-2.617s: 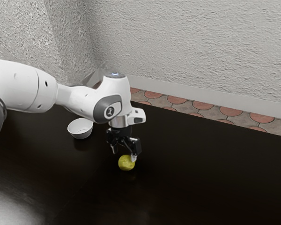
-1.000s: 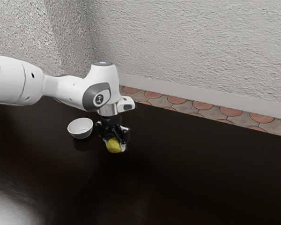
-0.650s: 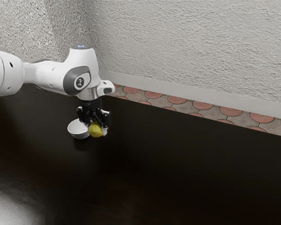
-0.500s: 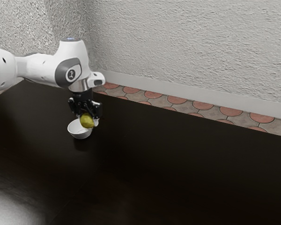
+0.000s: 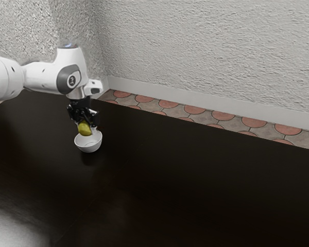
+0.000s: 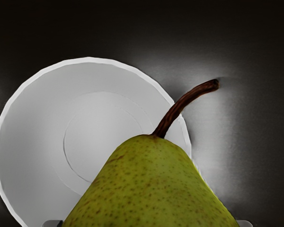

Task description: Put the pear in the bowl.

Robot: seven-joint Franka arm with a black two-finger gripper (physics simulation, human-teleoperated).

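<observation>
Gripper [image 5: 86,130]: closed on the pear [image 6: 151,184], a finger against each side, parted by the fruit's width
Pear: aloft, partly over the bowl [image 5: 88,147] in both views; whether they touch, cannot tell
Stem [image 6: 182,103]: crosses the bowl's rim in the wrist view
Arm emblem [image 5: 71,81]: too small to read
Bowl: white, upright on the dark table [image 5: 195,180]

No words or numbers could be read. A small round emblem, a light mark on dark, stood on the grey panel [image 5: 62,81] of the white arm [image 5: 38,76]; the mark [image 5: 71,81] was too small to make out.
</observation>
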